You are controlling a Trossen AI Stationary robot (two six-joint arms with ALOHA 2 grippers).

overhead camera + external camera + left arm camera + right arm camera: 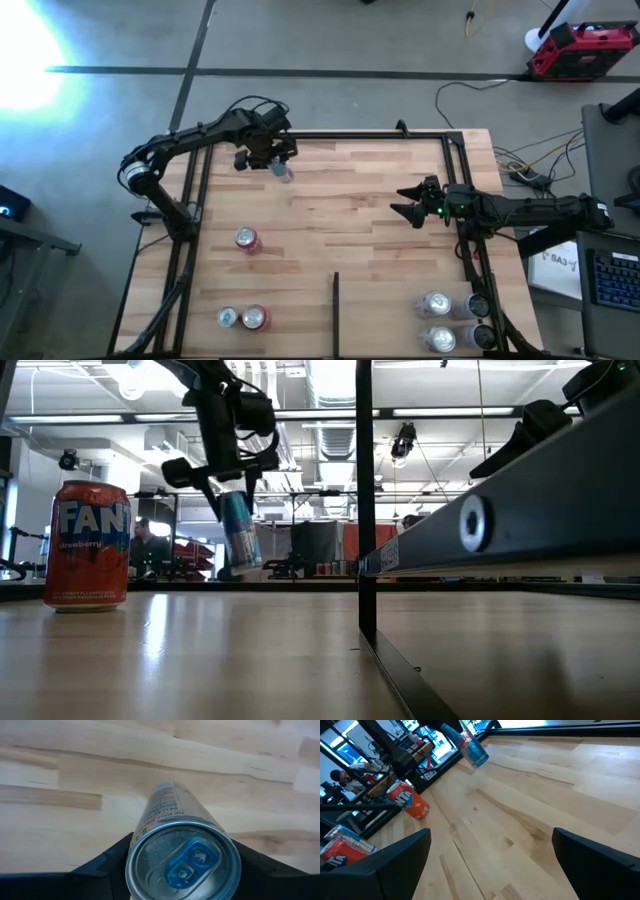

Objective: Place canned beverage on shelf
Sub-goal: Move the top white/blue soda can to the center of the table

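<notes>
While the left gripper sits clamped on the slim silver-and-blue beverage can, it holds it tilted and clear of the board, over the far-left part of the light butcher-block wooden shelf with black tube frame. Right gripper waits over the right-centre of the board, fingers spread wide, holding nothing.

Around it: red Fanta strawberry can stands upright on the left half, nearer the front than the held can, well apart from it. Two more cans at the front-left edge, one silver-topped and one red, just beside each other. A cluster of silver cans at the front-right corner. Thin dark divider strip runs from the front edge at mid-width. Nothing stands directly under the held can.

View differences: low view shows daylight under the can and its lean; high view doesn't. Left wrist view shows the can's silver top with blue tab and its printed side between the dark fingers against bare wood. Right wrist view shows the held can and Fanta can across the board.
</notes>
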